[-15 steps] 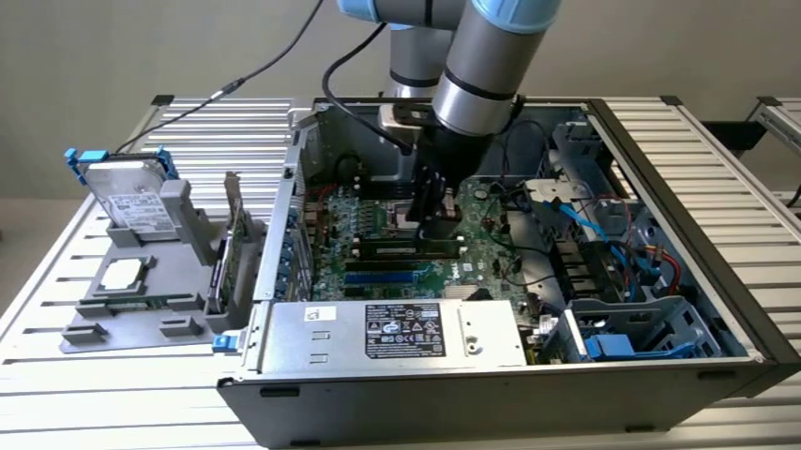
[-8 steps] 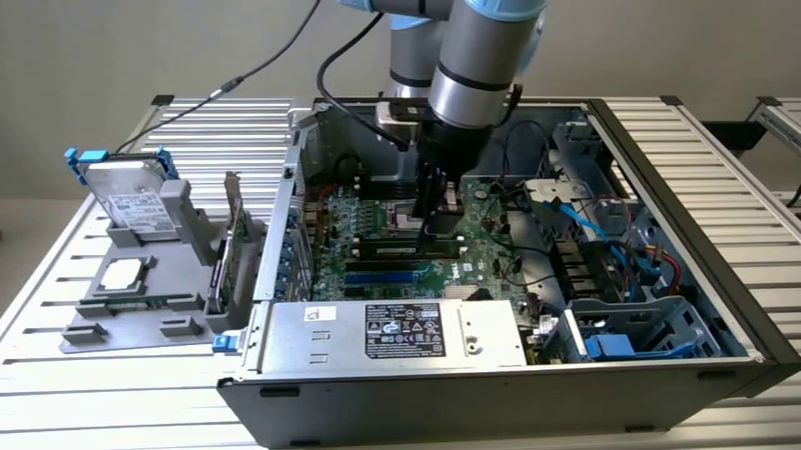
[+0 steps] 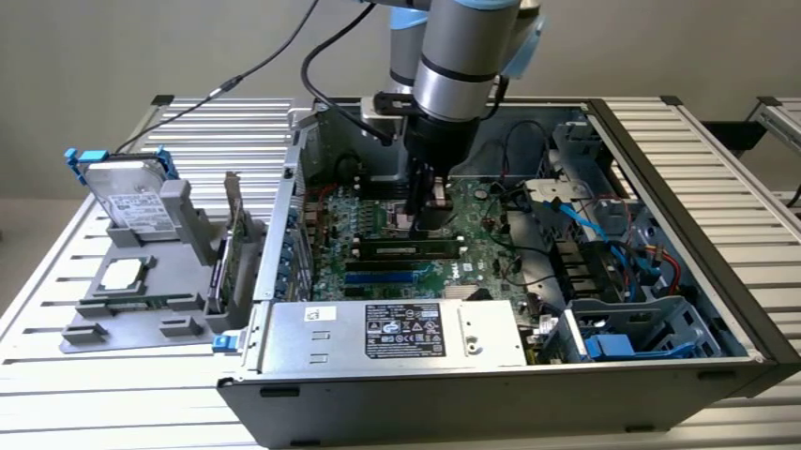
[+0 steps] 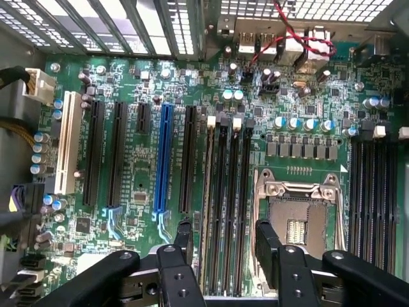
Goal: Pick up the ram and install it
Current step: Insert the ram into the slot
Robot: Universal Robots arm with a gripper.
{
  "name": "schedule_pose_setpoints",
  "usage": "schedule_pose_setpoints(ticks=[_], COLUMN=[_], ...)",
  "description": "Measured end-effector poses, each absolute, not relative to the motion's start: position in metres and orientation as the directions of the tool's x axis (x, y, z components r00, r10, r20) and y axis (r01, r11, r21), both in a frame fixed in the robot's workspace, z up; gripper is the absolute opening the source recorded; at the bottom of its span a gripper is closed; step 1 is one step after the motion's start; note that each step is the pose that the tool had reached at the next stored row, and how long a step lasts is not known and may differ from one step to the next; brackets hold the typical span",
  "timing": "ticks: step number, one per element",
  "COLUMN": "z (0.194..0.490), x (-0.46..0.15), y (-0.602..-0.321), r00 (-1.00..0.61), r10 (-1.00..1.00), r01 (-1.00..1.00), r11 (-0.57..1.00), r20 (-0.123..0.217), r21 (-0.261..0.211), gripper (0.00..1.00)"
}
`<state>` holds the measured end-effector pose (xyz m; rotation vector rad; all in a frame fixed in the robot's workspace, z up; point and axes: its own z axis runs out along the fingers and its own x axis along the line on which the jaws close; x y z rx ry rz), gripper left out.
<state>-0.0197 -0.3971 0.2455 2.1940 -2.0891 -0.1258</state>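
Gripper (image 4: 220, 246) open, empty, over ram (image 3: 403, 250) slots on motherboard (image 4: 134, 173)

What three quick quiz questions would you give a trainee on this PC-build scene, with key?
1. True or false: the pincer is shut on a cable.
2. One expansion slot on the motherboard stands out among the black ones. Its colour is: A red, B blue, C yellow.
3. What does the pincer hover over in the wrist view?
Key: 1 false: it stands open, holding nothing. 2 B. 3 the black memory slots, beside the CPU socket.
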Motion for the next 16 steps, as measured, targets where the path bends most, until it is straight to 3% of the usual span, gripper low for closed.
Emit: schedule_pose_setpoints(ticks=[4,9,12,16], z=[0.2455,0.2456,0.2456,0.2456], x=[-0.0223,-0.0223,-0.0223,-0.0223], y=[-0.3973,-0.3973,-0.3973,-0.3973], r00=[0.05,0.05,0.05,0.05], r10=[-0.999,-0.999,-0.999,-0.999], r01=[-0.99,-0.99,-0.99,-0.99], r11=[-0.048,-0.048,-0.047,-0.047], r20=[0.016,0.016,0.016,0.016], r21=[0.132,0.132,0.132,0.132], gripper=[0.5,0.19,0.1,0.1])
